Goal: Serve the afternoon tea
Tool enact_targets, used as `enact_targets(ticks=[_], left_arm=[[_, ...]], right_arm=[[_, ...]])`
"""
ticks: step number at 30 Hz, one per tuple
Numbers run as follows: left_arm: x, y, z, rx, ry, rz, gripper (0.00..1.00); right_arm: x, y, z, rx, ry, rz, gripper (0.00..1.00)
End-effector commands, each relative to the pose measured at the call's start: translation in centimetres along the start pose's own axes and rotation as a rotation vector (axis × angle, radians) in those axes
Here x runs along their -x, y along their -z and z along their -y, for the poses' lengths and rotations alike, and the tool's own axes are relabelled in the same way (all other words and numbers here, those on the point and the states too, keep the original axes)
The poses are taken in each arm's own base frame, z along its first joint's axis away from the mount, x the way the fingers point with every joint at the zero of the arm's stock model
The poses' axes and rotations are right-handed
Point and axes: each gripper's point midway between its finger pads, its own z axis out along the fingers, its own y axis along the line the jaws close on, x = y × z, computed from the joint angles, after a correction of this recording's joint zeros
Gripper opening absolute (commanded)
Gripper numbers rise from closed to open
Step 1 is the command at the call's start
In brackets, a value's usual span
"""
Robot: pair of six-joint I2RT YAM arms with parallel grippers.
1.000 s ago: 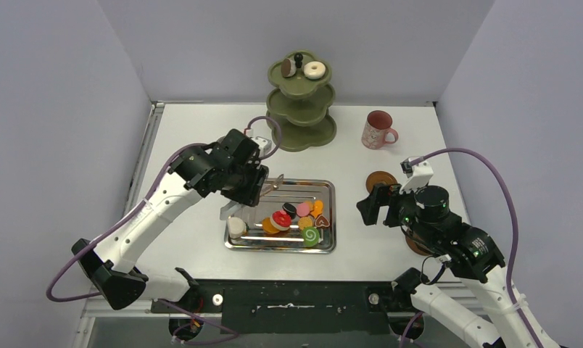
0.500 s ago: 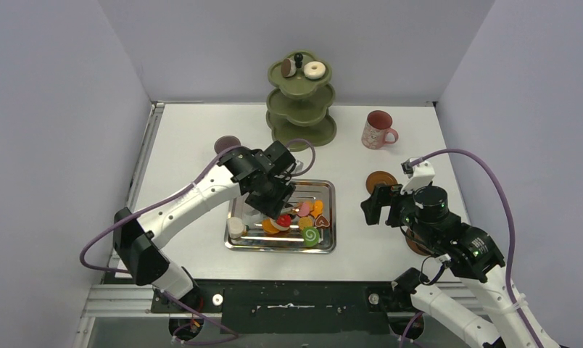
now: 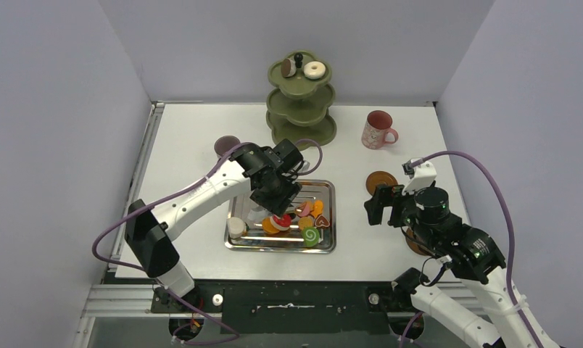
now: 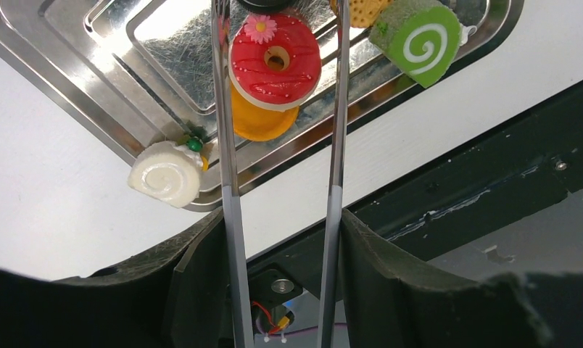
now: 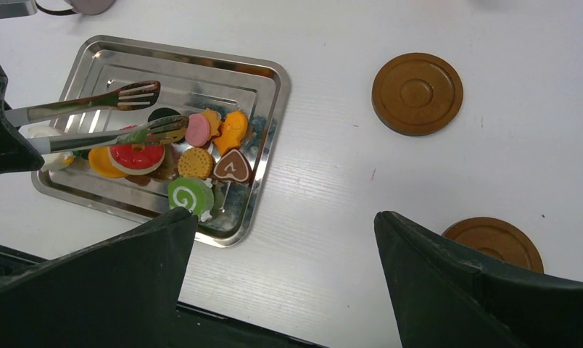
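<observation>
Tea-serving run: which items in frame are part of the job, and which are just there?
Job:
three-tier stand
pink mug
mauve mug
far coaster
near coaster
red donut
green swirl roll
white swirl roll

Not the tea itself:
steel tray, only holds the sweets
tongs, the tool

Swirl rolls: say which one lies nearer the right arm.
The green swirl roll, at the tray's near-right corner; the white roll sits at its near-left corner.
</observation>
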Motion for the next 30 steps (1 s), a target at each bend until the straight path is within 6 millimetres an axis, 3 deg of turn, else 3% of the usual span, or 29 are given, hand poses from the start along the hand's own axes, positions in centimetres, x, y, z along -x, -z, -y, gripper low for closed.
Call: enact_targets(ticks=[1, 24, 30], left_arm=[[1.3, 0.8, -0.3, 0.022, -0.018, 0.038, 0.49], [-0.3, -0.8, -0.9, 0.037, 0.005, -0.031, 0.5], [-0.5, -1.1, -0.6, 0.017, 0.011, -0.036, 0.43]], right_arm=[[1.3, 0.5, 0.6, -0.025, 0.002, 0.058, 1.0], [1.4, 0.4, 0.2, -0.006, -0.019, 0.072, 1.0], [1.1, 0.3, 0.3, -0.007, -0.021, 0.076, 1.0]])
